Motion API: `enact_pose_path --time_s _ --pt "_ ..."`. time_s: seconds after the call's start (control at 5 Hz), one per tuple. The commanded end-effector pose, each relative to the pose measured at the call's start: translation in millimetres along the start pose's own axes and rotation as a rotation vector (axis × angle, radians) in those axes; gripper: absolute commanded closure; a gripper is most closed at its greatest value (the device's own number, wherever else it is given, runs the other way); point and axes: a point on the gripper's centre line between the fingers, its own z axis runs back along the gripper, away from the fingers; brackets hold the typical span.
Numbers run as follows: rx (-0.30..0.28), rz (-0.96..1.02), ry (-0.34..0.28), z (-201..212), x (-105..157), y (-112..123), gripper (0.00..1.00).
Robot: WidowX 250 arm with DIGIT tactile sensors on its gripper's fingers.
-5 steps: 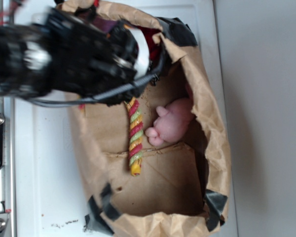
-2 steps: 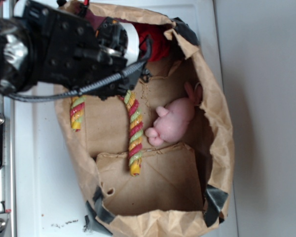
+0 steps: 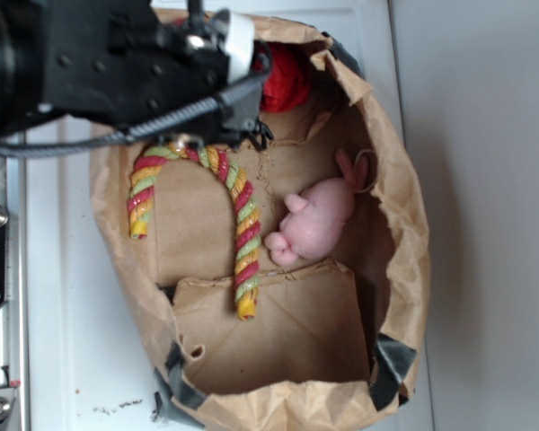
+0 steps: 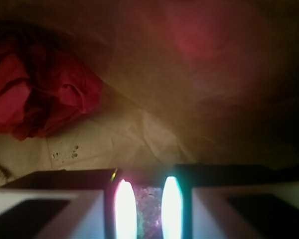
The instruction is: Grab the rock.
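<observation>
The black claw sits in the crumpled brown paper bag, two glowing fingers pinching a speckled, pitted grey-brown rock right between them. Only the wrist view shows that; the exterior view hides it behind the arm. Crinkly red fabric wad is up-left of the claw. Outside view adds a twisted striped rope and pink plush bunny.

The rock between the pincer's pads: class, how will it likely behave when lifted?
The rock, speckled and rough-looking, probably grips well rather than slipping. It seems rigid, so the pincer shouldn't squash it. Its small size suggests an easy lift.
</observation>
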Motion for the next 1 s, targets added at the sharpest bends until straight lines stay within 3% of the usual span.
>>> enact_pose_path --time_s 0.0,0.2,0.4,0.8 --pt "-0.064 0.047 0.004 26 30 10 1.0" --pt "-0.108 0.019 0.028 36 33 12 1.0" --pt "-0.189 -0.103 0.037 53 25 7 1.0" --pt "-0.402 -0.373 0.17 99 7 -8 1.0"
